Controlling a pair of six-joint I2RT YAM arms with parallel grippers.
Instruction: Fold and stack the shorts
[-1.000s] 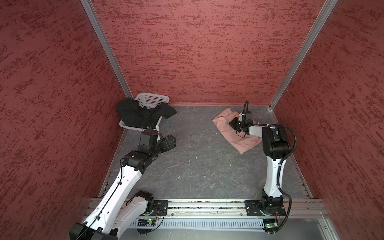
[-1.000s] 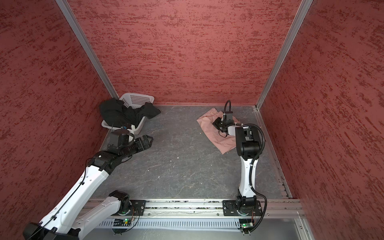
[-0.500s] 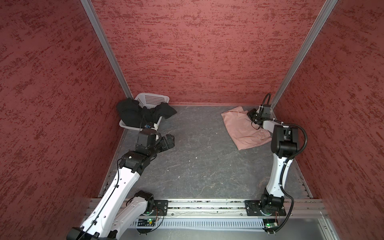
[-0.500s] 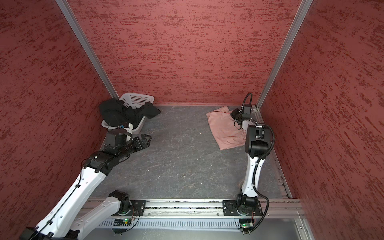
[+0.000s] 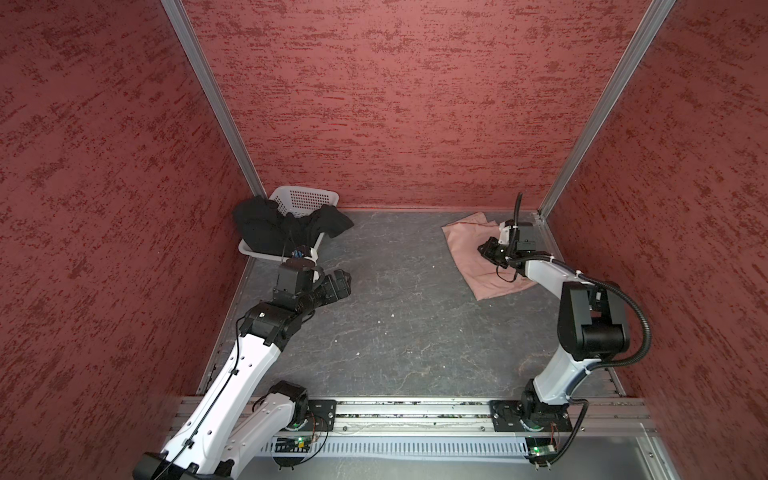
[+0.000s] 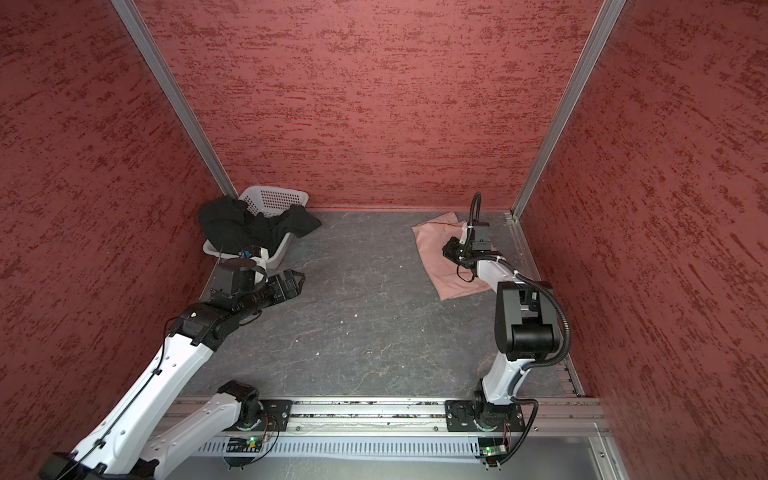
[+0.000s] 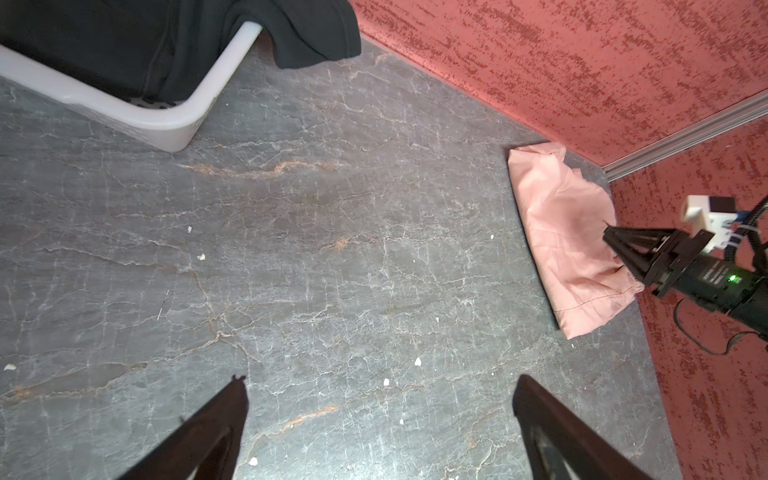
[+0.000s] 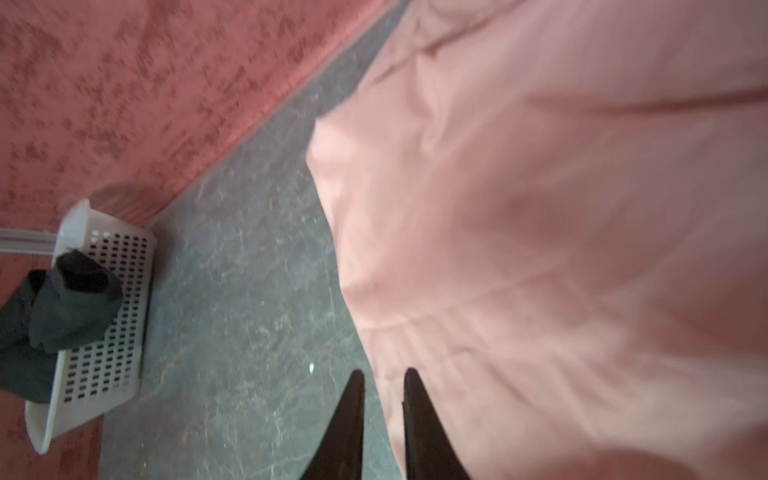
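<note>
I work in a robot test cell, a lab rig rather than any home; three walls [image 5: 374, 104] of rough red-textured panel box me in, joined at the corners by bare aluminium posts [image 5: 208, 95]; the tabletop [image 5: 395, 324] is a grey sheet patterned like veined stone, flecked with white crumbs; along its near edge runs a metal rail [image 5: 415, 409] with both my arm bases [image 5: 528, 415] fixed to black plates; below it sit a slotted cable duct [image 5: 415, 448] and small circuit boards [image 5: 293, 442] showing green lights; the only homely things are a white perforated basket [image 5: 307, 197] draped with black shorts [image 5: 262, 228], and pink shorts [image 5: 465, 241] on the far side.
</note>
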